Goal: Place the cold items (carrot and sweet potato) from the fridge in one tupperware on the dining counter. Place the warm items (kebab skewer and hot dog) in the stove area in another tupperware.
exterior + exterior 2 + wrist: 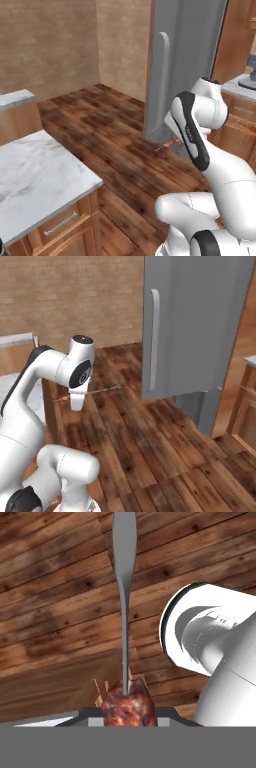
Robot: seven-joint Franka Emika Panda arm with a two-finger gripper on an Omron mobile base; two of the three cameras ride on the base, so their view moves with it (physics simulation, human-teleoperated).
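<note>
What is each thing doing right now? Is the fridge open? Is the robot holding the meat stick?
Fridge door: closed.
Kebab skewer: held up off the floor, gripped at its meat end.
Gripper: jaws shut on the kebab skewer.
Counter drawer: closed.

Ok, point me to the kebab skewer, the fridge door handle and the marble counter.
kebab skewer [128, 704]: hand view, on the browned meat chunk at the bottom.
fridge door handle [155, 336]: right base view, midway up the vertical grey bar.
marble counter [35, 175]: left base view, bare white top at left.
</note>
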